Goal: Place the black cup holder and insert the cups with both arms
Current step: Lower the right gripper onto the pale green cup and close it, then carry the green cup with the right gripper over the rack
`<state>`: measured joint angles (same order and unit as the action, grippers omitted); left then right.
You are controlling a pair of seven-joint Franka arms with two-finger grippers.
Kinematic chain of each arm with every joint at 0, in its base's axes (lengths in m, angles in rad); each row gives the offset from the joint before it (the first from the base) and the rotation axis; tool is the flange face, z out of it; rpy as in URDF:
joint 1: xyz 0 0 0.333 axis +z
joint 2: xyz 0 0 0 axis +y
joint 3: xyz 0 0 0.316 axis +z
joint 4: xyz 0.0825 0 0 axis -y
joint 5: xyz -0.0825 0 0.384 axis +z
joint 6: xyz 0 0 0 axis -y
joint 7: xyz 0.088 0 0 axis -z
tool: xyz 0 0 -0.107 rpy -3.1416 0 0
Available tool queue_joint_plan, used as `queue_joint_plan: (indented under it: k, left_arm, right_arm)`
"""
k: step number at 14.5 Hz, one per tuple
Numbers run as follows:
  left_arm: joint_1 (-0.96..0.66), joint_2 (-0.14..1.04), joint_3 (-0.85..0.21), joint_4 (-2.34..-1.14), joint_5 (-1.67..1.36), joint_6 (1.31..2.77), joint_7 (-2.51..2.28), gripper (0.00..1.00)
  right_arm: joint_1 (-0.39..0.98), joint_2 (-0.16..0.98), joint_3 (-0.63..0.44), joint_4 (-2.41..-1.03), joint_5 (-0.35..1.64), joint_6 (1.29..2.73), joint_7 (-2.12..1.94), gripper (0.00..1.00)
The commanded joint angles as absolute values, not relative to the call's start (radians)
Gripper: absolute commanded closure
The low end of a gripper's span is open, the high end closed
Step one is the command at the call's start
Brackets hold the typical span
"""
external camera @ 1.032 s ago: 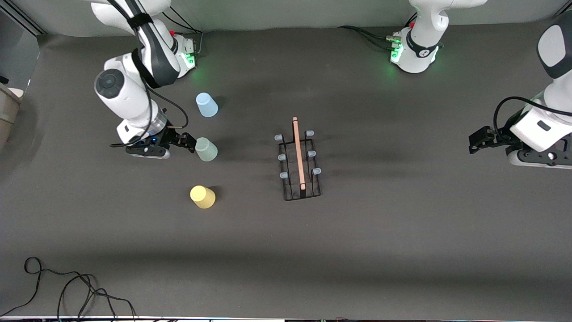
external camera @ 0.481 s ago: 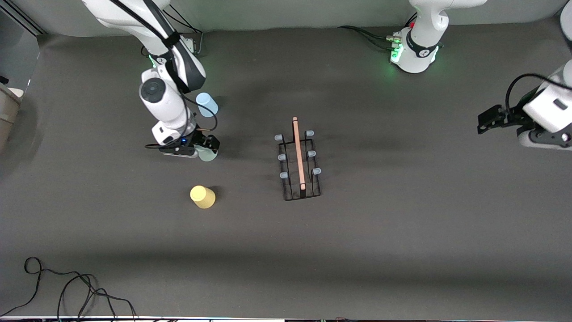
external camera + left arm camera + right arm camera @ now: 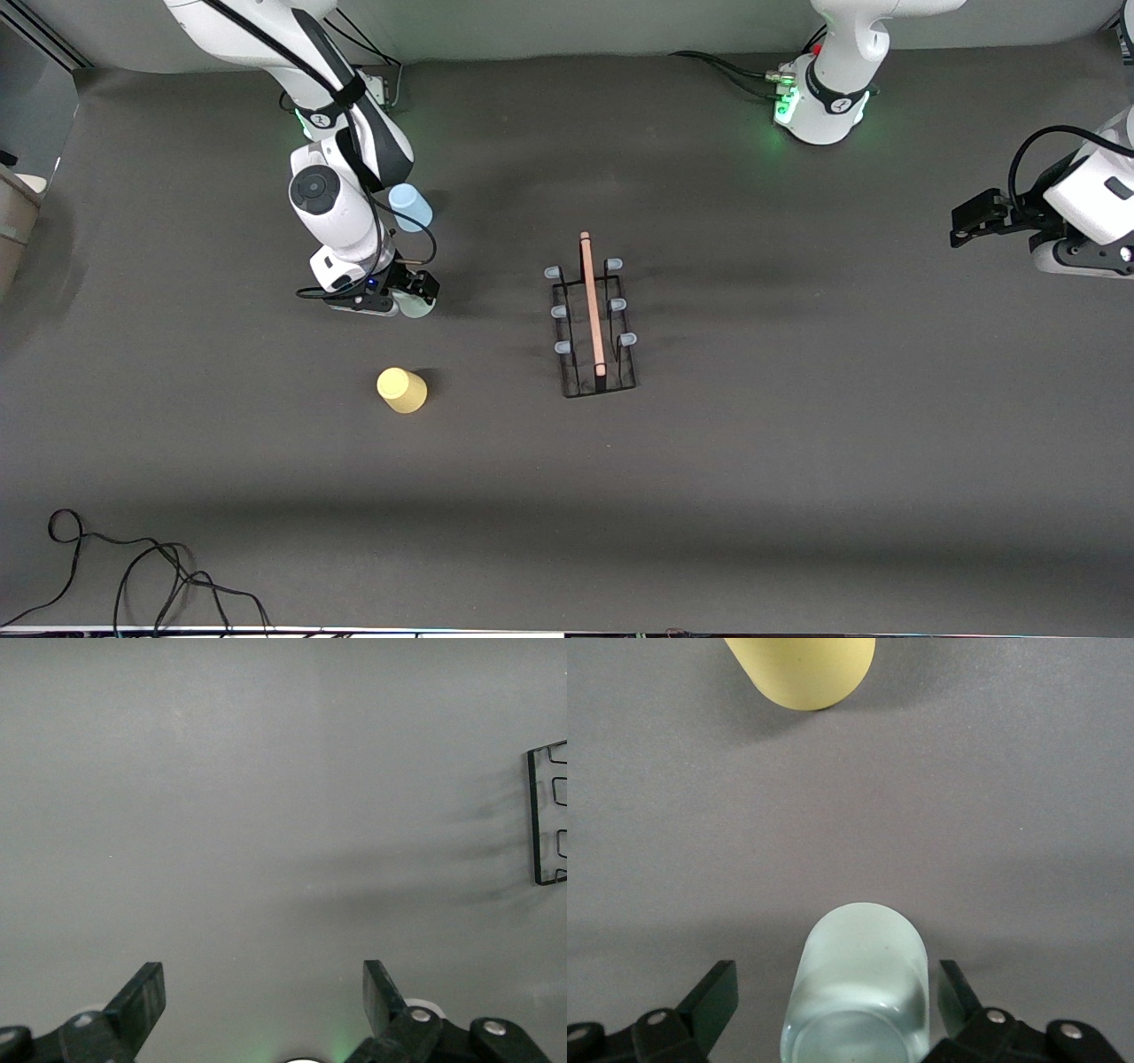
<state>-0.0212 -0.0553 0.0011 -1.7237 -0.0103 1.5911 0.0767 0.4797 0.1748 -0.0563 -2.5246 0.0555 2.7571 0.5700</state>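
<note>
Grey-green cup (image 3: pixel 858 988) straddled by right gripper (image 3: pixel 837 1003), fingers spread wide, no contact seen; left gripper (image 3: pixel 264 992) held wide open, empty, over bare table (image 3: pixel 797 443)

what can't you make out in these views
- Pale grey-green cup: its lower end is cut off by the right wrist view's edge; in the front view the right gripper, open around it, covers most of it.
- Light blue cup: partly hidden by the right arm in the front view.
- Black cup holder: cut off by the left wrist view's edge.
</note>
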Motion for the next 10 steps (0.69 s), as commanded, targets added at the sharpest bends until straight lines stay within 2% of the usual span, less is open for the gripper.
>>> queue_joint_plan:
  k: [1, 2, 3, 4, 5, 6, 10]
  left_arm:
    - [-0.005, -0.055, -0.005, -1.721, 0.014, 1.623, 0.069, 0.00]
    - [0.017, -0.045, -0.006, -1.710, 0.015, 1.659, 0.072, 0.00]
    - [0.026, -0.031, -0.008, -1.682, 0.018, 1.661, 0.090, 0.00]
    - [0.028, -0.025, -0.008, -1.666, 0.018, 1.660, 0.094, 0.00]
    - [0.031, -0.025, -0.006, -1.666, 0.017, 1.660, 0.094, 0.00]
    - [0.031, -0.025, -0.008, -1.666, 0.018, 1.661, 0.094, 0.00]
    - [0.034, -0.025, -0.008, -1.660, 0.032, 1.670, 0.092, 0.00]
  right_arm:
    - [0.483, 0.204, -0.058, -2.525, 0.049, 2.773, 0.586, 0.00]
    - [0.483, 0.215, -0.058, -2.525, 0.049, 2.775, 0.580, 0.03]
    - [0.483, 0.227, -0.058, -2.525, 0.049, 2.787, 0.577, 0.25]
    - [0.483, 0.232, -0.058, -2.525, 0.048, 2.793, 0.577, 0.62]
    - [0.483, 0.232, -0.057, -2.525, 0.048, 2.793, 0.578, 0.92]
    - [0.483, 0.223, -0.057, -2.525, 0.049, 2.789, 0.578, 1.00]
    - [0.483, 0.146, -0.054, -2.502, 0.049, 2.722, 0.595, 1.00]
